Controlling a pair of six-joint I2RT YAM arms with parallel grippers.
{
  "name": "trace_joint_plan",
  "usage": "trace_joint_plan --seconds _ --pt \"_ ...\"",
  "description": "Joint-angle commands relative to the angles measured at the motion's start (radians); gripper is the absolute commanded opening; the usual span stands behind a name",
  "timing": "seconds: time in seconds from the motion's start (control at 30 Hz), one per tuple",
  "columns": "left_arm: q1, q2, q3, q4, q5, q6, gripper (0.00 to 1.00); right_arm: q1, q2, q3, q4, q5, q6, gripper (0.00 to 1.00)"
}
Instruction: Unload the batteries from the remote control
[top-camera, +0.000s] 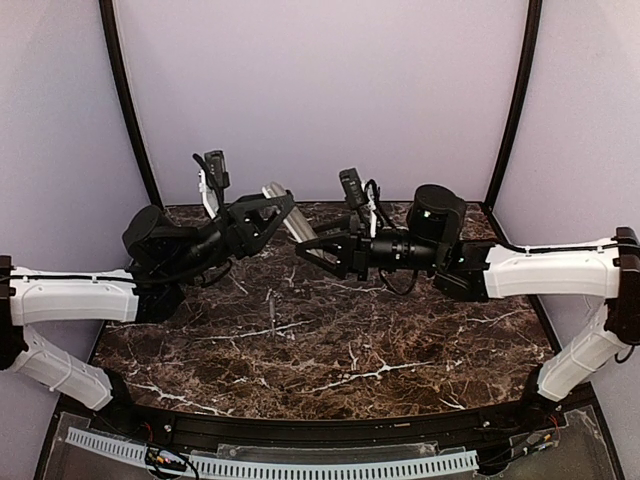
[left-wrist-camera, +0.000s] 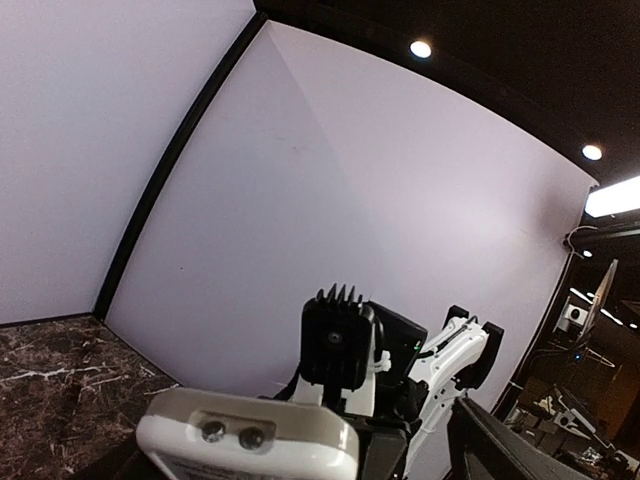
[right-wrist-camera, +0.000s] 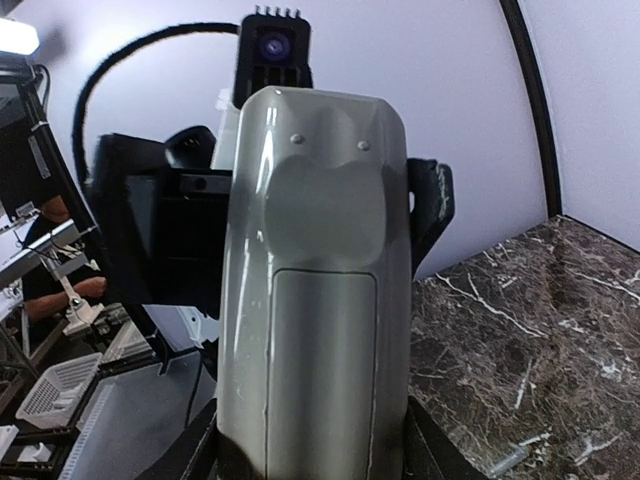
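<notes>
Up close — slim remote control (right-wrist-camera: 315, 300), glossy grey-beige back — rounded top end

The remote control (right-wrist-camera: 315, 300) is glossy grey-beige on its back, white at its front end; the table (top-camera: 330, 350) is dark brown marble, veined with thin white streaks; the left arm (top-camera: 70, 295) and right arm (top-camera: 550, 270) wear white shells with black joints; the walls (top-camera: 320, 90) are plain pale lilac, unpatterned, their corners trimmed by black strips (top-camera: 125, 100); overhead, ceiling lights (left-wrist-camera: 421, 48) glow white.
</notes>
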Motion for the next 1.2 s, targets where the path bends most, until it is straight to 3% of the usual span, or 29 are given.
trace_joint_plan --seconds 0.0,0.1,0.33,0.5,0.83,1.17 --pt "0.001 -0.126 -0.013 -0.276 -0.058 0.035 0.94 0.008 -0.073 0.048 -0.268 0.075 -0.166 0.01" --pt "0.001 -0.222 -0.013 -0.436 -0.103 0.052 0.98 0.008 -0.119 0.050 -0.384 0.122 -0.246 0.00" --pt "0.003 -0.387 0.037 -0.922 -0.188 0.064 0.97 0.008 -0.217 0.044 -0.565 0.271 -0.469 0.00" --pt "0.013 -0.393 0.179 -1.253 -0.155 0.046 0.96 0.008 -0.260 0.046 -0.646 0.344 -0.636 0.00" --pt "0.124 -0.290 0.329 -1.410 0.166 -0.040 0.95 0.007 -0.291 0.045 -0.709 0.352 -0.834 0.00" --pt "0.131 -0.155 0.374 -1.418 0.293 -0.045 0.89 0.014 -0.315 0.004 -0.701 0.320 -0.898 0.00"
